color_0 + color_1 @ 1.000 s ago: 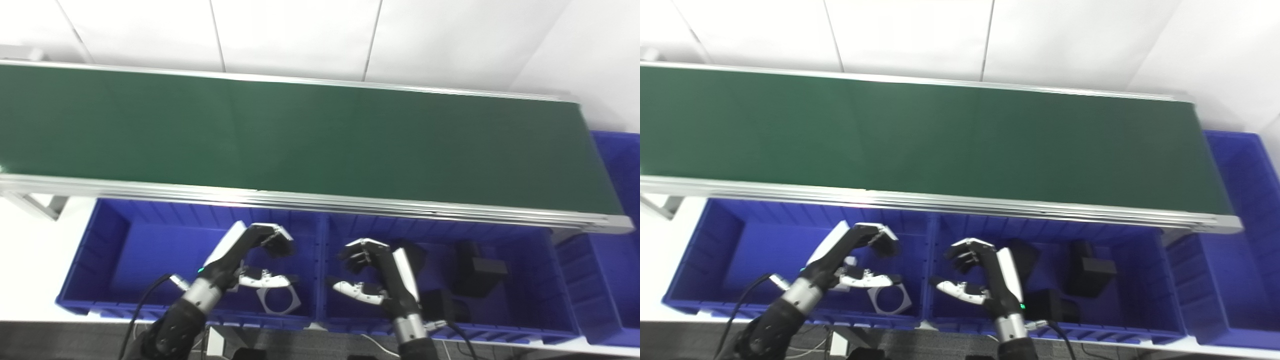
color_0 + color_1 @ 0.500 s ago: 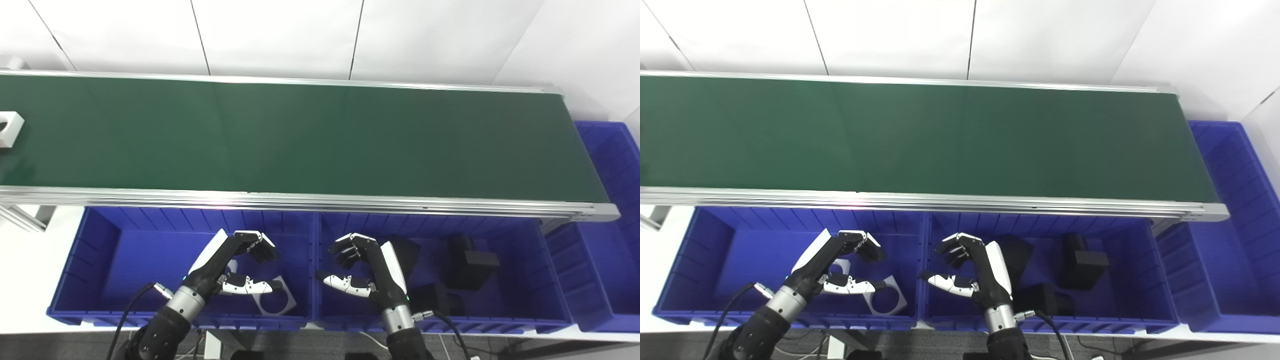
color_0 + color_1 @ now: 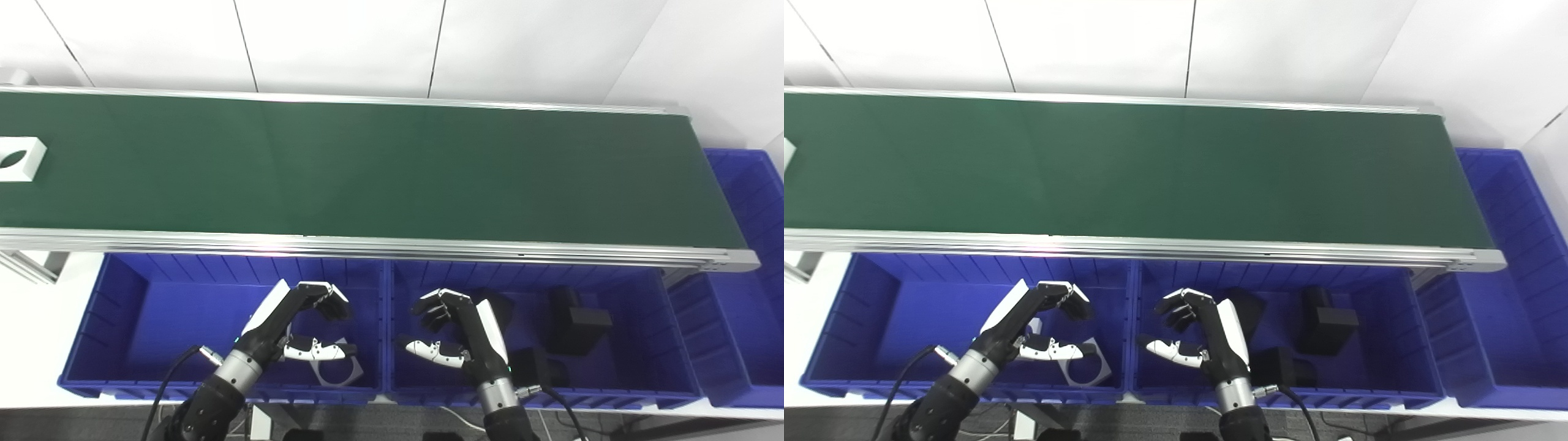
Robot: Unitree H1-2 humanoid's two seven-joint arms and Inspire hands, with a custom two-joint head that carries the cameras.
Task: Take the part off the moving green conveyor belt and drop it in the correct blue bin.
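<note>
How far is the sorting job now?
Done: a white part lies in the left bin, black parts in the middle bin. In hand: nothing; left hand and right hand open. Left: the white part on the belt.

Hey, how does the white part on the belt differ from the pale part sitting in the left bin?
The white part on the belt lies in the open at the conveyor's far left; the pale part in the left bin is partly hidden by the left hand. The belt part looks brighter white, the bin part greyer. Both are square plates with a round hole.
</note>
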